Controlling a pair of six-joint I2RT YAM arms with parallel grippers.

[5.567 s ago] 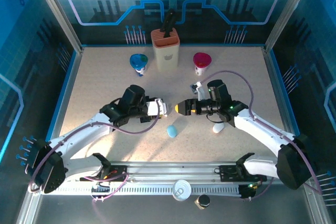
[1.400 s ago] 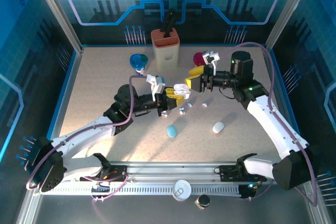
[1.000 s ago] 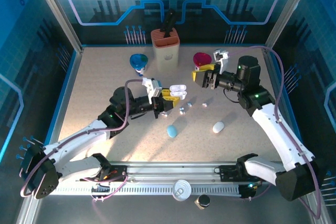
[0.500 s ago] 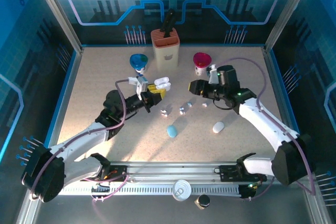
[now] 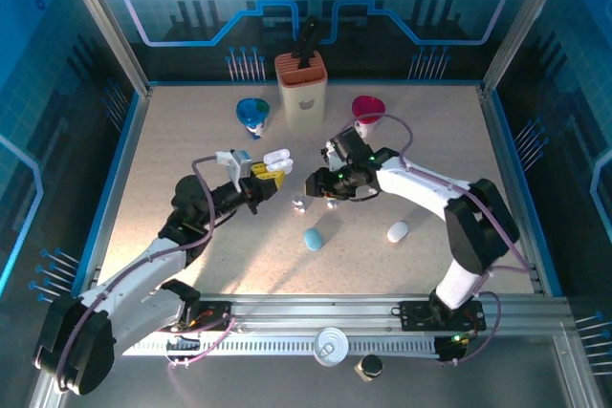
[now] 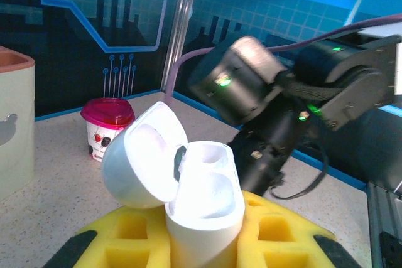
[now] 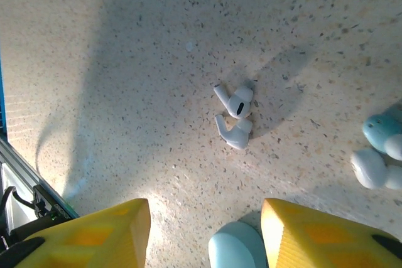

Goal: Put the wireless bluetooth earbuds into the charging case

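Observation:
My left gripper (image 5: 260,175) is shut on a white charging case (image 5: 275,157), held upright off the table with its lid hinged open. In the left wrist view the case (image 6: 204,202) stands between the yellow fingers (image 6: 286,233), and both of its wells look bare. Two white earbuds (image 7: 233,117) lie touching each other on the speckled table, ahead of my right gripper (image 7: 206,236). Its yellow jaws stand open with nothing held. From above, the earbuds (image 5: 298,205) lie just below-left of the right gripper (image 5: 317,183). More buds (image 7: 377,155) lie at the right edge.
A closed pale blue case (image 7: 233,249) lies on the table low between the right fingers; from above this blue case (image 5: 313,237) is near the middle. A closed white case (image 5: 398,231) lies to its right. A knife block (image 5: 301,88), a blue cup (image 5: 252,112) and a pink cup (image 5: 367,110) stand at the back.
My left arm has risen with the open case. My right arm has swung from near the pink cup down and left over the earbuds, its jaws narrowing.

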